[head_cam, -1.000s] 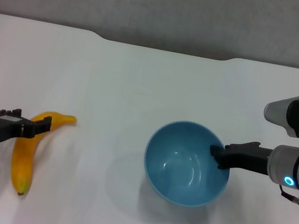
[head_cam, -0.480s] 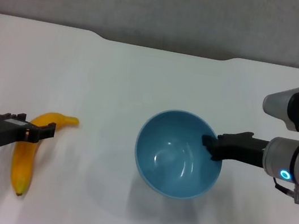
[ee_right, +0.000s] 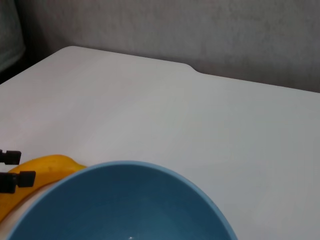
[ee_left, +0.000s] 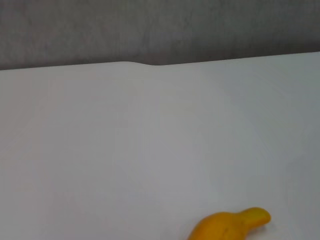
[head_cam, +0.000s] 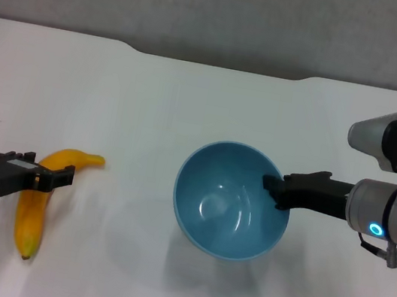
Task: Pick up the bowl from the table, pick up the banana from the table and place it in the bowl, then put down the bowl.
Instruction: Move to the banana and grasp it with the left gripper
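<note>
The light-blue bowl (head_cam: pixel 232 200) hangs tilted above the white table (head_cam: pixel 154 95), casting a shadow beneath it. My right gripper (head_cam: pixel 276 188) is shut on the bowl's right rim. The bowl also fills the bottom of the right wrist view (ee_right: pixel 125 205). The yellow-orange banana (head_cam: pixel 33 201) lies on the table at the left, stem end toward the far right. My left gripper (head_cam: pixel 54 170) is open, its fingers astride the banana's upper part. The banana's stem end shows in the left wrist view (ee_left: pixel 235 227) and the right wrist view (ee_right: pixel 45 167), beside the left gripper's fingertips (ee_right: pixel 17 179).
The table's far edge has a notch (head_cam: pixel 216 64) with grey wall behind it. Bare tabletop lies between the banana and the bowl.
The right gripper has carried the bowl to the left and a little higher. The left gripper has shifted slightly along the banana; the banana has not moved.
</note>
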Tool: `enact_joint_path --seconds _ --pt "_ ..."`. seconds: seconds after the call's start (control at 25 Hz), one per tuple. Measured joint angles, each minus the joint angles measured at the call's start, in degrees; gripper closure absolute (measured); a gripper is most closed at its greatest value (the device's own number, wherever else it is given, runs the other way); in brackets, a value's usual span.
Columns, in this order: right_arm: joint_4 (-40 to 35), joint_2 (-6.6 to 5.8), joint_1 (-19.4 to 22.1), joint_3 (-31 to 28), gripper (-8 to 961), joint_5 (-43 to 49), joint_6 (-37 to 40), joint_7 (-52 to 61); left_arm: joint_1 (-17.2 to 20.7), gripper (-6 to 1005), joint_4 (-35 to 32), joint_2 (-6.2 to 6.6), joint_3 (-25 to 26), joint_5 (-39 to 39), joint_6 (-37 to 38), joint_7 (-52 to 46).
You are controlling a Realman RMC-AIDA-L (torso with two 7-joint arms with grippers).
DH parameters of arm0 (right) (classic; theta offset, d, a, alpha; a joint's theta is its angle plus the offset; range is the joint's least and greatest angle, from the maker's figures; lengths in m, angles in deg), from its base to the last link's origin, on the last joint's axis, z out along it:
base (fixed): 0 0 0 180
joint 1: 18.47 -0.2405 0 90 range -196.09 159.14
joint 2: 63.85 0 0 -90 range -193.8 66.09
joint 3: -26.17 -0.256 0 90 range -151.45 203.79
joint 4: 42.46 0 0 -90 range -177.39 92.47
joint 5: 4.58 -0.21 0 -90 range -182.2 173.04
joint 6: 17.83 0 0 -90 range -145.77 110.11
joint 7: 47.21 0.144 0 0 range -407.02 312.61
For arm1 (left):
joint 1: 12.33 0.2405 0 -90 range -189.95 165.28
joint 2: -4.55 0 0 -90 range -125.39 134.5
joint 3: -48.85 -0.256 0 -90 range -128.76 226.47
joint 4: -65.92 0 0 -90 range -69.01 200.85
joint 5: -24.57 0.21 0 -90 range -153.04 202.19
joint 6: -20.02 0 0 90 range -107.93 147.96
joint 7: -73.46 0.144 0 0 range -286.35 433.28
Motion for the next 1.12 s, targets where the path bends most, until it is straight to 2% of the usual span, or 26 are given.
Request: enact_joint_path --seconds 0.32,0.72,0.92,1.12 --pt "0.1 -0.09 0.0 -0.1 912 -0.1 0.0 0.0 -2.1 166 -4.1 -0.04 -0.3 0.4 0.1 0.3" --pt "-0.1 -0.03 -0.1 -0.1 911 -0.6 0.0 0.0 -2.3 168 -4.4 -0.01 -0.1 1.5 1.5 -0.5" --pt "0.0 -0.09 0.4 -0.6 911 -1.3 0.1 0.0 -2.2 229 -4.5 -0.01 0.2 1.5 1.6 -0.7" --pt "0.0 -0.09 0.3 -0.8 910 -1.4 0.1 -0.1 -2.3 462 -4.5 0.0 0.2 1.6 1.6 -0.7"
